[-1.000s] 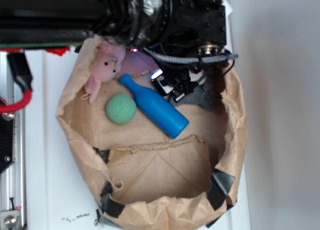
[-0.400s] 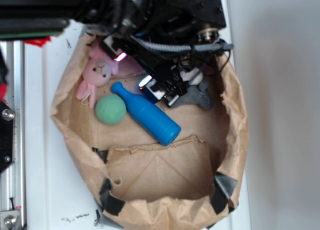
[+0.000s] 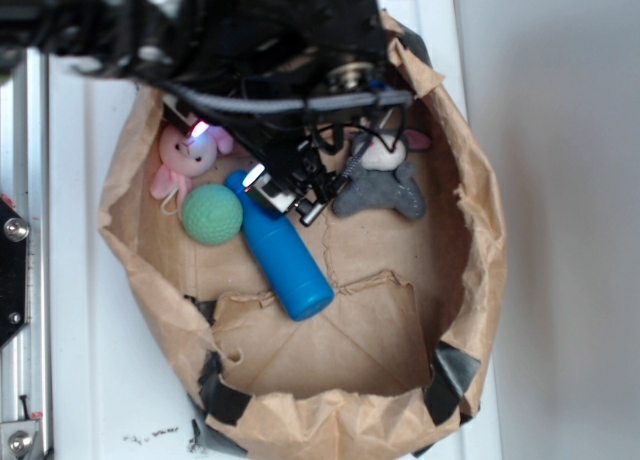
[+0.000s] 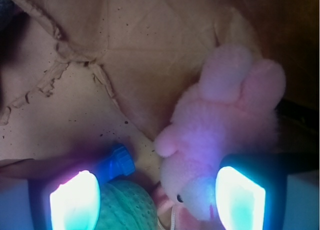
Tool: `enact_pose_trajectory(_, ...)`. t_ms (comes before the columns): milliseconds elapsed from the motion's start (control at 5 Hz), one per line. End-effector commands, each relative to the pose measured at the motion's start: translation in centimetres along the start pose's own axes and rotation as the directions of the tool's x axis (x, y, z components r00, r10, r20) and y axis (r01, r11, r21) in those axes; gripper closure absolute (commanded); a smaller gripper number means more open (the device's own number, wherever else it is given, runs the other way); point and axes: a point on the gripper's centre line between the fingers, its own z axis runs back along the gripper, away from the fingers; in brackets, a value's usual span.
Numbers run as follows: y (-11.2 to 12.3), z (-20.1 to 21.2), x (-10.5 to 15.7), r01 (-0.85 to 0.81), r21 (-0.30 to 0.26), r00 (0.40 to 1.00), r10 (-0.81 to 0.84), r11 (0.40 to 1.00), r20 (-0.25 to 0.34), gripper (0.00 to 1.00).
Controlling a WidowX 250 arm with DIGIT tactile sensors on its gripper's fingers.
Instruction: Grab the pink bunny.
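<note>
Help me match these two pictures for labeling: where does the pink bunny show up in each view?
Exterior: the pink bunny lies at the upper left inside the brown paper bag, partly under the arm, just above the green ball.
Wrist: it fills the right half, feet up, its head beside the lit right fingertip of the open pincer.
Shared landmark: the green ball, touching the bunny's lower edge in both.

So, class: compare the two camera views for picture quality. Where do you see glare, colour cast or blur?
Wrist view: the two lit fingertips blow out to white-cyan glare, casting a purple tint on the pink bunny; the whole view is soft-focused and dim. Exterior view: even daylight, the paper bag sharp, but the dark arm near the top edge is blurred; a small glowing spot shows beside the bunny.
</note>
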Motion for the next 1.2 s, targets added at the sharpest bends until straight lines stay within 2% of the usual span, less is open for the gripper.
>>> enact_pose_trajectory(0,0.3,-0.8,-0.5,-0.098,0.035,0.992,0.095,0.995,0.082,0.00)
enact_pose_trajectory(600,-1.8,-3.2,1.4,-0.042,0.009,0.994,0.041,0.999,0.104,0.00)
enact_pose_trajectory(800,-1.6,-2.6,1.7,-0.057,-0.027,0.995,0.059,0.998,0.079,1.00)
enact_pose_trajectory(1000,-1.7,-0.8,1.7,-0.006,-0.032,0.997,0.009,0.999,0.072,1.00)
